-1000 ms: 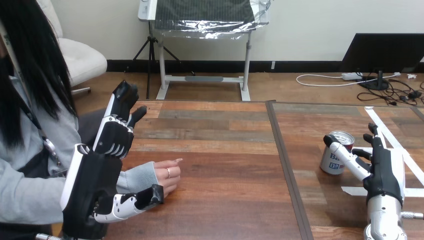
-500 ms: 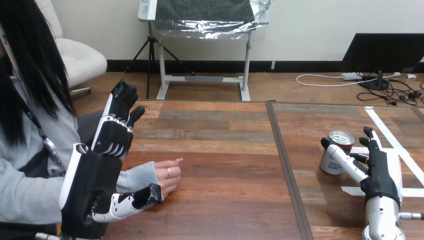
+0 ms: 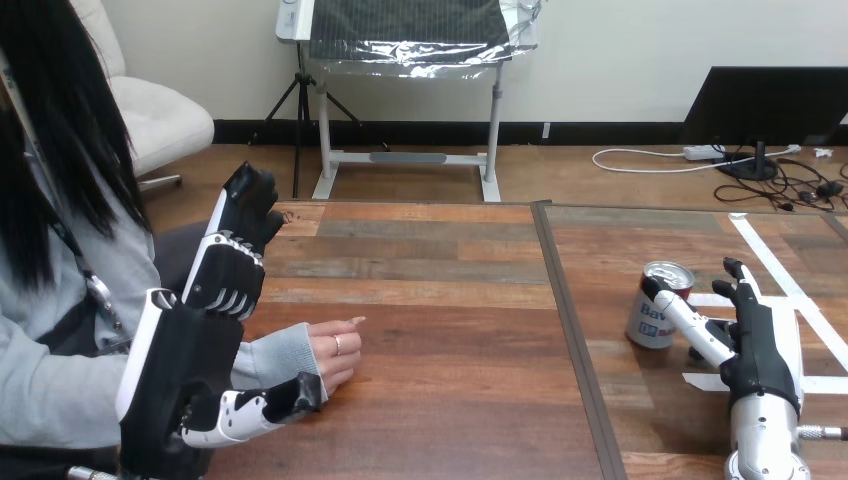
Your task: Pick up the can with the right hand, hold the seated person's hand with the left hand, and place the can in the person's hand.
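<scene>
A silver and blue can [image 3: 654, 318] with a red top stands upright on the right half of the table. My right hand [image 3: 765, 347] is just right of it, some fingers pointing away from me and others curled in toward the can, its thumb reaching left against the can's side. The person's hand [image 3: 335, 352] rests on the table at the left, fingers loosely curled, a grey sleeve behind it. My left hand [image 3: 197, 345] stands over that sleeve with fingers straight and raised. Its thumb lies along the near side of the cuff; I cannot tell whether it touches.
White tape strips [image 3: 790, 292] cross the table around my right hand. A dark seam [image 3: 574, 330] splits the tabletop in two halves. Bare wood lies between the person's hand and the can.
The can has slid a little to the left, with my right thumb staying against it. My right hand has followed slightly left. My left hand and the person's hand have hardly moved.
</scene>
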Tool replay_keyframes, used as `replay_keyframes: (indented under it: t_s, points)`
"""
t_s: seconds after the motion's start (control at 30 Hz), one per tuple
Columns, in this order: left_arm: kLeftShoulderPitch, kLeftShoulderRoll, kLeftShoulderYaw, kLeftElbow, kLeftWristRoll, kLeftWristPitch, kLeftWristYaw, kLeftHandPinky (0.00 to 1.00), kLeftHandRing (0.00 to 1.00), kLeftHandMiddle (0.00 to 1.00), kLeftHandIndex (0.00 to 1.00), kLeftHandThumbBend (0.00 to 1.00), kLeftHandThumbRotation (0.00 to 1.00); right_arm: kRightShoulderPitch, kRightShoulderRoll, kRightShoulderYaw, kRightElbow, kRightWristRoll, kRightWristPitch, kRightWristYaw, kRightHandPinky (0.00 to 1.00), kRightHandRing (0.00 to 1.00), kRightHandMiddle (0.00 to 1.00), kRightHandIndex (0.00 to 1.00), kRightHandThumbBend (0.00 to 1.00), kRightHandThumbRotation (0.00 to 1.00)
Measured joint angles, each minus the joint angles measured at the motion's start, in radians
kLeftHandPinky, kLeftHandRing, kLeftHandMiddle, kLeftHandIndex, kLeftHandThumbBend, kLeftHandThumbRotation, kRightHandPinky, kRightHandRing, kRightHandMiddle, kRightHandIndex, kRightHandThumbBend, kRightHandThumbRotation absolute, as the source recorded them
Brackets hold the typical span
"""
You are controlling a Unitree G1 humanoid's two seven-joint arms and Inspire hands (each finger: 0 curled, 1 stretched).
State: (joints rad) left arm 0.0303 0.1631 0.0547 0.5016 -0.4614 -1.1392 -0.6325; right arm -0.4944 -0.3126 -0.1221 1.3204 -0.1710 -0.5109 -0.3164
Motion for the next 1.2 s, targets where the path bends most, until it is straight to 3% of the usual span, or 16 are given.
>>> replay_keyframes:
  t_s: [0.6,0.9,1.2]
  points:
    - [0.001,0.002,0.002,-0.006,-0.038,0.009,-0.042,0.94,1.0,1.0,0.98,1.0,0.51,-0.006,0.002,0.001,0.0,0.003,0.007,0.018,0.61,0.73,0.87,0.95,1.0,0.62]
    - [0.001,0.005,0.003,-0.006,-0.051,0.017,-0.061,0.94,1.0,1.0,0.98,1.0,0.49,-0.007,0.005,0.001,0.0,0.009,0.008,0.027,0.69,0.79,0.88,0.95,1.0,0.61]
    - [0.001,0.007,0.004,-0.007,-0.057,0.024,-0.073,0.94,1.0,1.0,0.98,1.0,0.49,-0.008,0.006,0.004,0.0,0.006,0.008,0.027,0.66,0.74,0.84,0.96,1.0,0.61]
